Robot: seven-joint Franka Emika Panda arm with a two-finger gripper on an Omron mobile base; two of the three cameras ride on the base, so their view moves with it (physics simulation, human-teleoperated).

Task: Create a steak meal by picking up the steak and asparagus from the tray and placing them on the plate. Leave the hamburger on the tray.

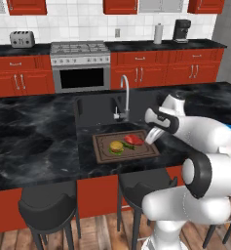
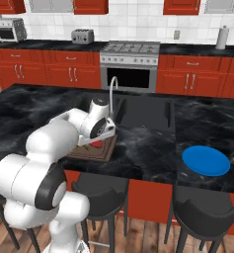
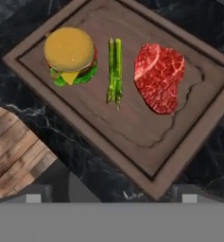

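Arm links hide most of the tray [image 2: 96, 151] in the right base view; tool [image 1: 152, 138] hangs open, empty.

kitchen | stove [image 1: 80, 68] | sink [image 2: 145, 112] | red cabs [image 1: 165, 71] | toaster [image 1: 22, 38]

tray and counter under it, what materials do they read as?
Brown rectangular tray: looks like wood with a matte finish, going by the faint grain streaks and the darker raised rim. Black counter: looks like polished marble or a similar stone, going by the white veining and soft sheen. Both are rendered, so the surfaces could be plain textures.
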